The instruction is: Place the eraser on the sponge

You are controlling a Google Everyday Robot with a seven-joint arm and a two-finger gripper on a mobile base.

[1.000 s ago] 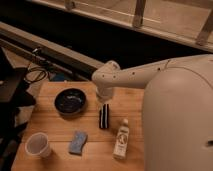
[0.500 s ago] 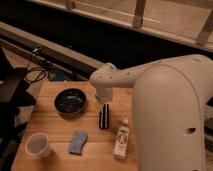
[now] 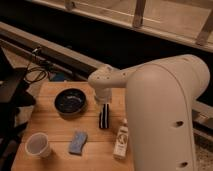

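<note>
The eraser (image 3: pixel 104 116), a black block with a white stripe, lies on the wooden table (image 3: pixel 55 125) right of the bowl, its long side pointing toward the camera. My gripper (image 3: pixel 104 105) hangs from the white arm (image 3: pixel 160 105) straight above the eraser's far end, still several centimetres over it. The light blue sponge (image 3: pixel 77 142) rests flat near the table's front, to the lower left of the eraser and apart from the gripper.
A dark blue bowl (image 3: pixel 70 101) sits left of the eraser. A white cup (image 3: pixel 39 145) stands at the front left and a small bottle (image 3: pixel 120 141) at the front right. Cables and dark equipment lie left of the table.
The arm's bulk has swung further into view on the right, and the gripper has stayed over the eraser's far end. Eraser and sponge have not moved.
</note>
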